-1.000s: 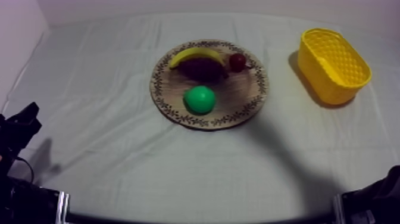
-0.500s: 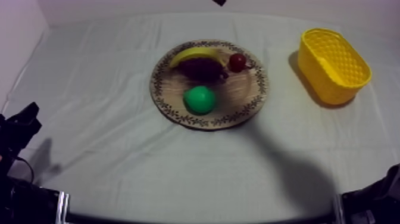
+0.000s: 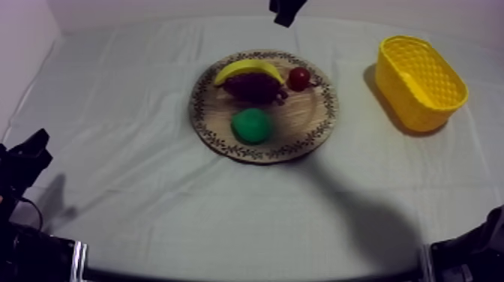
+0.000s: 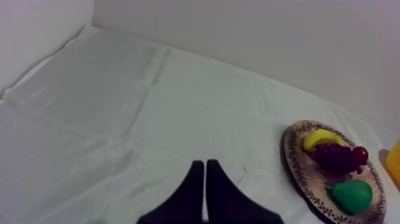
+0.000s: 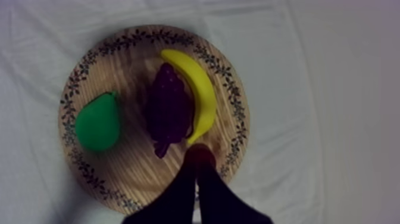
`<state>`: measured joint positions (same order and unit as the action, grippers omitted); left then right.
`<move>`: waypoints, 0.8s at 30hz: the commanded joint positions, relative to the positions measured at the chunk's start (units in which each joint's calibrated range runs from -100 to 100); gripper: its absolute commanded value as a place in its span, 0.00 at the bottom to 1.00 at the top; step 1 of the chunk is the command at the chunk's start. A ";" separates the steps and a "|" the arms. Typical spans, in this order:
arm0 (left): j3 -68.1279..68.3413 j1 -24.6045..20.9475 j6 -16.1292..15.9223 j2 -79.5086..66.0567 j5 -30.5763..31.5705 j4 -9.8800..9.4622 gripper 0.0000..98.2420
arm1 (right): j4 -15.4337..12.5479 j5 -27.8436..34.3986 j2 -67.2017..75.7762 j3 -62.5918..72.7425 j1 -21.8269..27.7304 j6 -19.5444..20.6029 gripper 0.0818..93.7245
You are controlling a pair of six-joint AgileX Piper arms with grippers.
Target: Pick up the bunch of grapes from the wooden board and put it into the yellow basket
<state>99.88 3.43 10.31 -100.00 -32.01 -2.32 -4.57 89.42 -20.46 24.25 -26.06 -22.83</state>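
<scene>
Top view: grapes (image 3: 255, 86) lie on the board (image 3: 217, 129) tight against the banana (image 3: 247, 70), small red fruit (image 3: 299, 78) just beside, pear (image 3: 251, 125) near, so a pick from above looks cleanest. The basket (image 3: 411, 105) is well apart at the right, and the right gripper (image 3: 286, 9) hangs past the board's far edge. Left wrist view: left gripper (image 4: 205, 176) sits low over bare cloth (image 4: 119, 119), fingers pressed together, gripping nothing. Right wrist view: right gripper is likewise clenched on nothing, tips over the small red fruit beside the grapes; I'd say it must spread before descending.
</scene>
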 commanded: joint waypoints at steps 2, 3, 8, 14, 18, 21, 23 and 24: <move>0.01 0.01 0.02 0.00 0.00 0.00 0.00 | 0.39 -0.67 0.02 -0.55 -0.23 0.56 0.01; 0.01 0.01 0.02 0.00 0.00 0.00 0.00 | 0.39 -1.19 0.07 -0.91 -0.29 0.70 0.01; 0.01 0.01 0.02 0.00 0.00 0.00 0.00 | 0.89 -5.15 0.43 -3.87 -0.66 1.88 0.02; 0.01 0.01 0.02 0.00 0.00 0.00 0.00 | 2.96 -9.01 1.14 -7.15 -1.83 3.63 0.05; 0.01 0.01 0.02 0.00 0.00 0.00 0.00 | 4.52 -9.96 1.54 -8.49 -2.51 4.84 0.30; 0.01 0.01 0.02 0.00 0.00 0.00 0.00 | 5.46 -9.85 1.80 -9.34 -3.01 5.22 0.56; 0.01 0.01 0.02 0.00 0.00 0.00 0.00 | 5.86 -9.57 1.91 -10.02 -3.22 5.21 0.71; 0.01 0.01 0.02 0.00 0.00 0.00 0.00 | 5.98 -9.65 1.95 -10.40 -3.28 5.36 0.77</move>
<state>99.88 3.43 10.31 -100.00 -32.01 -2.32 1.28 79.48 -18.47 14.11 -29.32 -17.53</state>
